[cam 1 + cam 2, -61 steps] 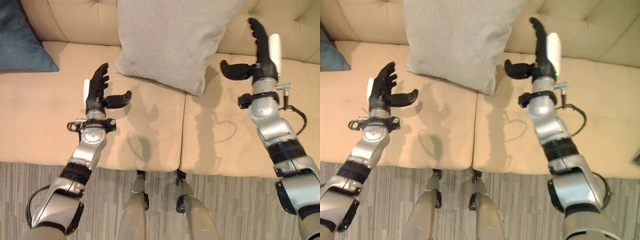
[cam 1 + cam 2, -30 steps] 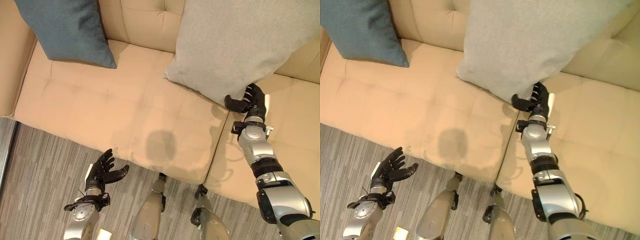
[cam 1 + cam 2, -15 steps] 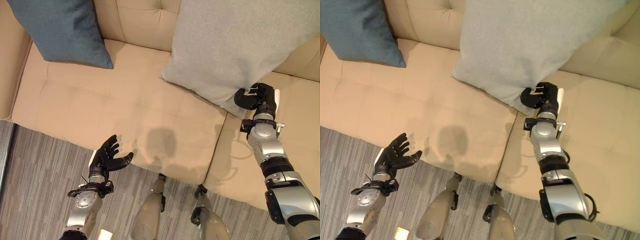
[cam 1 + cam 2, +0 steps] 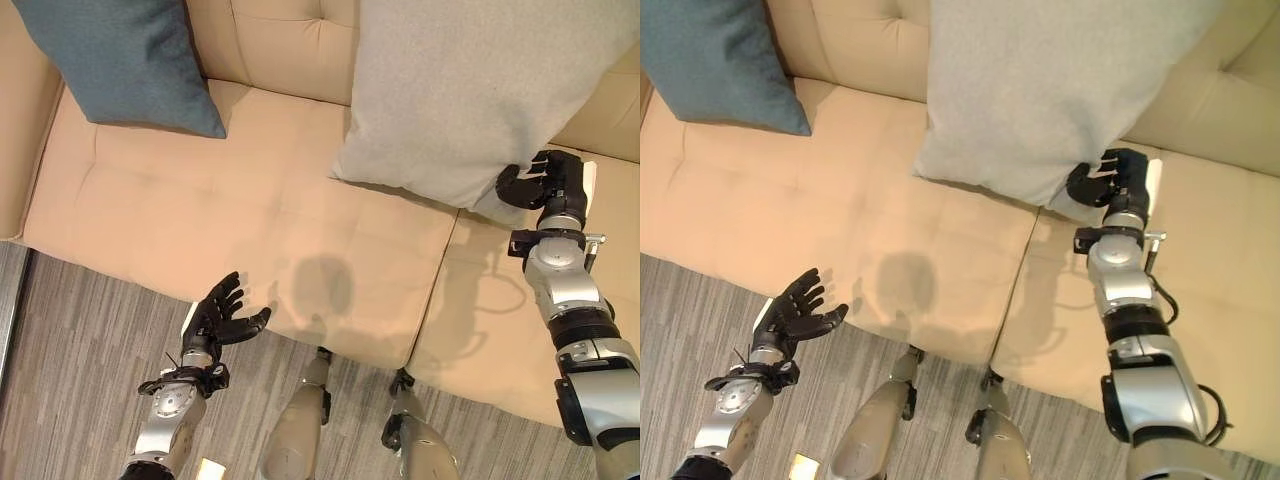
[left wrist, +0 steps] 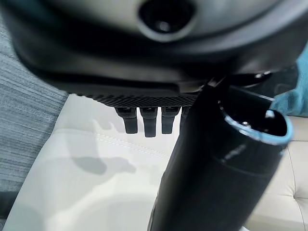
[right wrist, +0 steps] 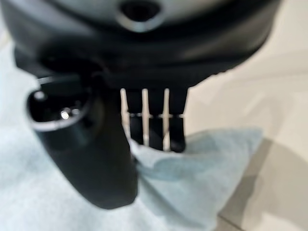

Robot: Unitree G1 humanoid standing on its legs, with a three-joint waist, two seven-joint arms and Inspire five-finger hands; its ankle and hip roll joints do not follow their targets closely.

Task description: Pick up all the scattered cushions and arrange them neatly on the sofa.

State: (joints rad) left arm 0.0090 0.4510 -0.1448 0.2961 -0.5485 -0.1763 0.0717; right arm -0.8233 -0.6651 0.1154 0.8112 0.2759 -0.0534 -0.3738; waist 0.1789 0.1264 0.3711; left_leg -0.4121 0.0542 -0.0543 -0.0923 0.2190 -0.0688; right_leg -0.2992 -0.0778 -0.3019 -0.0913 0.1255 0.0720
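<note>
A large light grey cushion [image 4: 470,90] leans against the back of the beige sofa [image 4: 240,220], near its middle. My right hand [image 4: 548,186] is shut on the cushion's lower right corner; in the right wrist view the thumb [image 6: 91,144] and fingers pinch the grey cloth [image 6: 192,163]. A dark blue cushion [image 4: 120,60] rests upright at the sofa's left end. My left hand [image 4: 220,316] hangs open with spread fingers over the sofa's front edge, holding nothing.
Grey striped carpet [image 4: 70,370] lies in front of the sofa. The left seat [image 4: 200,210] between the two cushions is bare. The sofa's left armrest [image 4: 20,150] stands at the far left.
The right hand has dragged the grey cushion's lower corner to the right along the seat. The left hand stays open near the sofa's front edge.
</note>
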